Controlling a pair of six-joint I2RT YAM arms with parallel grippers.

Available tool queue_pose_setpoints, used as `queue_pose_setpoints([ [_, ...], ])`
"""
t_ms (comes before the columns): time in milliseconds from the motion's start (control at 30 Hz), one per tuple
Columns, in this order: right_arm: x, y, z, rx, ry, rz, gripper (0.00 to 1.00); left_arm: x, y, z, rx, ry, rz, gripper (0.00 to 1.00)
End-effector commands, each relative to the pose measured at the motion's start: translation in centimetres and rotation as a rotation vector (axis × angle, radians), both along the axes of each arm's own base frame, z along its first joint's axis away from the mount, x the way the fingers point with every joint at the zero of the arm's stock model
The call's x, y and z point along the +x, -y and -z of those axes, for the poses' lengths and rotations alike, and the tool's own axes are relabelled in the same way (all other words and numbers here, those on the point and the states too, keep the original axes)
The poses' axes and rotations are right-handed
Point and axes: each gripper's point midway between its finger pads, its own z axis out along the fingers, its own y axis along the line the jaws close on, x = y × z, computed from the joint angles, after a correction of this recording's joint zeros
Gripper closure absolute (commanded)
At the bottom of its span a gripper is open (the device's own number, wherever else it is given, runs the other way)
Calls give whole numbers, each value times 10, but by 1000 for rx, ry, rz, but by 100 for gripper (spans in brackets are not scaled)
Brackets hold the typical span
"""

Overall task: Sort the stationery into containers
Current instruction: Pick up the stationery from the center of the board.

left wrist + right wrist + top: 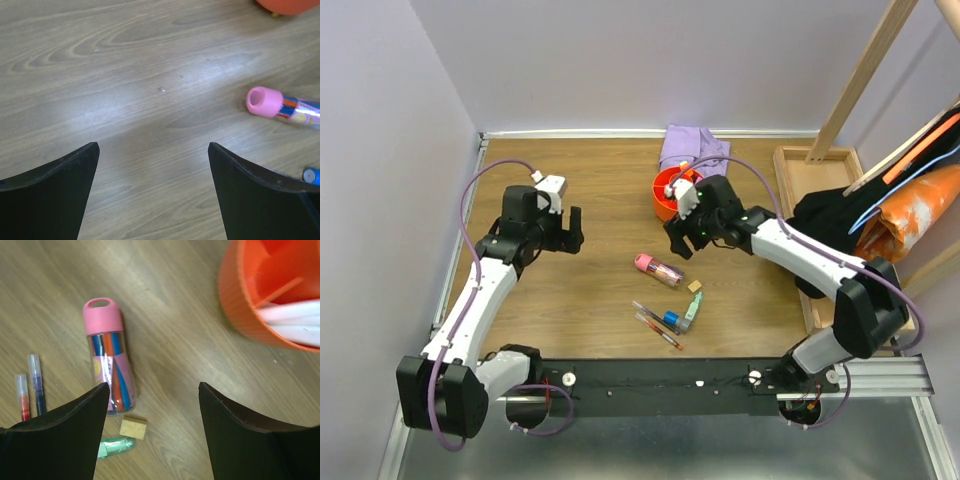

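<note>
Right gripper (pixel 152 390) agape near pink tube (pixel 107 357); seemingly pens (pixel 292 320) in cup (pixel 235 295)

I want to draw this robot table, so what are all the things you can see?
orange cup: one, orange, far middle of the table.
white pens: two or more, white, inside the cup.
pink-capped tube: one, clear with a pink cap, mid-table.
tan eraser: one, tan, near the tube's base.
mint highlighter: one, mint, just nearer than the eraser.
red pen: one, red, left of the highlighter.
purple pen: one, purplish, beside the red pen.
blue item: one, blue, between pens and highlighter; too small to name.
lilac cloth: one, lilac, behind the cup.
wooden tray: one, wood, right edge.
left gripper: black, open, empty, left side.
right gripper: black, open, empty, between cup and tube.
</note>
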Motion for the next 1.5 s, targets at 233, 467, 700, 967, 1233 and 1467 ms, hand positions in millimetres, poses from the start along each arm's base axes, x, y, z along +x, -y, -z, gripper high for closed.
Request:
queue_pose_setpoints([
  [233, -17, -67, 29, -112, -54, -263, 21, -6, -43, 5, -120, -29, -236, 1],
  [467, -14, -90, 53, -119, -94, -275, 21, -10, -57, 6, -131, -33, -291, 1],
  [700, -4, -104, 72, -135, -111, -292, 21, -11, -59, 11, -141, -38, -300, 1],
  [967, -9, -106, 97, -193, -169, -310, 22, -11, -59, 13, -142, -44, -298, 1],
  [1233, -30, -99, 104, -218, -197, -328, 22, -10, -58, 17, -141, -54, -291, 1],
  [1467, -31, -94, 109, -237, -195, -310, 22, -4, -56, 17, -152, -64, -283, 1],
])
